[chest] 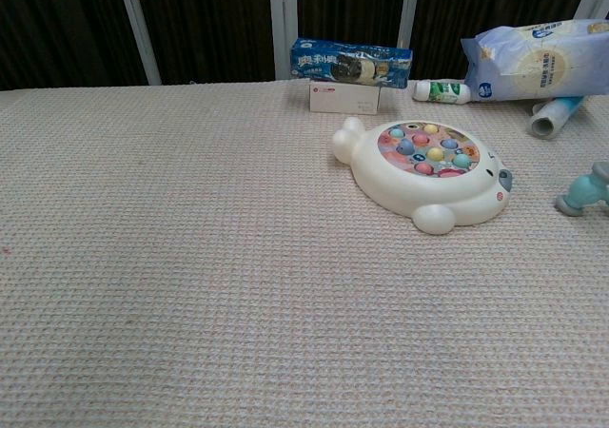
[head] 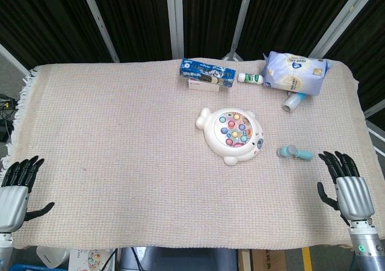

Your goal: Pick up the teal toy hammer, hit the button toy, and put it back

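Note:
The teal toy hammer (head: 293, 153) lies flat on the cloth, right of the button toy; in the chest view only its head (chest: 586, 192) shows at the right edge. The button toy (head: 233, 133) (chest: 426, 169) is a cream seal-shaped disc with several coloured buttons on top. My right hand (head: 344, 185) is held above the table's near right corner, fingers spread and empty, a short way nearer me and to the right of the hammer. My left hand (head: 18, 190) is held above the near left edge, fingers apart, holding nothing. Neither hand shows in the chest view.
Along the back edge lie a blue biscuit pack on a small white box (head: 207, 73) (chest: 350, 65), a small white bottle (head: 251, 77), a pale blue bag (head: 297, 71) and a roll (head: 292, 101). The woven cloth (head: 120, 162) covers the table.

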Robot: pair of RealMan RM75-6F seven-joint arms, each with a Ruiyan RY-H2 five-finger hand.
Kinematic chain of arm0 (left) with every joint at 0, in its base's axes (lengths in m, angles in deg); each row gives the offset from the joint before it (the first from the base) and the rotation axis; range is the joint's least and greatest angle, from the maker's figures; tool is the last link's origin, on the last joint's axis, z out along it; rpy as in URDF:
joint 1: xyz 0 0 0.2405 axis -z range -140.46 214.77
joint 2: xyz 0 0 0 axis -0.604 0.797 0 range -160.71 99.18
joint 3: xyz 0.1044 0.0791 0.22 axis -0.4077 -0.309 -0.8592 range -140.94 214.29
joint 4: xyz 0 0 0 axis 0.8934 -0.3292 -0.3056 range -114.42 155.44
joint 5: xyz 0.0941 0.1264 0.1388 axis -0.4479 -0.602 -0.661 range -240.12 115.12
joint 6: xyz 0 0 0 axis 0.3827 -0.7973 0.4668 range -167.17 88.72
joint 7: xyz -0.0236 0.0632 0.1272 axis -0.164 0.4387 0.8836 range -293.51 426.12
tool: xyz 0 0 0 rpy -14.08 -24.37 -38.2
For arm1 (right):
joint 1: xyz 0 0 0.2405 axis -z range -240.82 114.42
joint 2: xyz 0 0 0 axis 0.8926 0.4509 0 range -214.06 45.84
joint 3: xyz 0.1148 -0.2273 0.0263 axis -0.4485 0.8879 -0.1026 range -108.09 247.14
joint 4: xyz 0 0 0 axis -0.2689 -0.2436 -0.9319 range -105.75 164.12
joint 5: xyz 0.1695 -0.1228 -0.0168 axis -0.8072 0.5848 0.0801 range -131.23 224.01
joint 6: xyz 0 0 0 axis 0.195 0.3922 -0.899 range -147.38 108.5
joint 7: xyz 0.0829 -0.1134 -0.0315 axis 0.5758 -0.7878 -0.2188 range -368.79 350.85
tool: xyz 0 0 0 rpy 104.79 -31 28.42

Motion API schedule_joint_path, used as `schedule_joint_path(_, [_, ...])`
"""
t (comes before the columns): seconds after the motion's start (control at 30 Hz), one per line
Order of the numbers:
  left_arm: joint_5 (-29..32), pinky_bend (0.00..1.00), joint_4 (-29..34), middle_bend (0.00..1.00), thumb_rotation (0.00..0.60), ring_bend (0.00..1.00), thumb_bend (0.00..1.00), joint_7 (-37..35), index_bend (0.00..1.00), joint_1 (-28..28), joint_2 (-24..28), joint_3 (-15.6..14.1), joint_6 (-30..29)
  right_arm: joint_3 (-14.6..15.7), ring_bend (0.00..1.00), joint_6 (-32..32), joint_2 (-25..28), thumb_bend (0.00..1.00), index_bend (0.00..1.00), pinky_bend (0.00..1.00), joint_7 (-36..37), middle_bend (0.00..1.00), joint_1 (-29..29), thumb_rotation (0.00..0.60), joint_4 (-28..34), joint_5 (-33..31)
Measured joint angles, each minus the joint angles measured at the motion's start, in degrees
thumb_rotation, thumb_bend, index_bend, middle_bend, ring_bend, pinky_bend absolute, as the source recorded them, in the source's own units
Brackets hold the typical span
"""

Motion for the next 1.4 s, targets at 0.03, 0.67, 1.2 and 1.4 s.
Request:
schedule_joint_path(0.03, [-0.14, 0.0, -0.05, 0.0, 0.6, 0.0, 0.13, -0.01, 0.0, -0.03, -0.03, 0.01, -0.12, -0.08, 0.07, -0.19, -0.09, 0.5, 0.16, 0.09, -0.06, 0.15, 0.09, 0.6, 0.02, -0.01])
schedule_joint_path(0.67, [-0.83, 0.0, -0.4, 0.0, 0.6, 0.0, 0.13, 0.32, 0.0, -0.4, -0.46, -0.01, -0.82, -0.22, 0.07, 0.35, -0.2, 0.5, 0.11, 0.09, 1.43, 0.15, 0.16, 0.6, -0.17, -0.19])
schedule_joint_path(1.2, [-1.01, 0.0, 1.73, 0.0, 0.6, 0.0, 0.13, 3.43, 0.0, 0.99, 0.07, 0.6, 0.78, -4.23, 0.07, 23.85, 3.11, 0.5, 0.06, 0.09, 7.67, 0.15, -11.49, 0.6, -3.32, -8.3])
schedule_joint_path(1.4, [-0.76, 0.0, 2.64, 0.0, 0.6, 0.0, 0.13, 4.49, 0.0, 1.36, 0.32, 0.83, 1.17, -5.12, 0.07, 34.6, 1.58, 0.5, 0.06, 0.09, 8.96, 0.15, -17.2, 0.6, -8.04, -12.42])
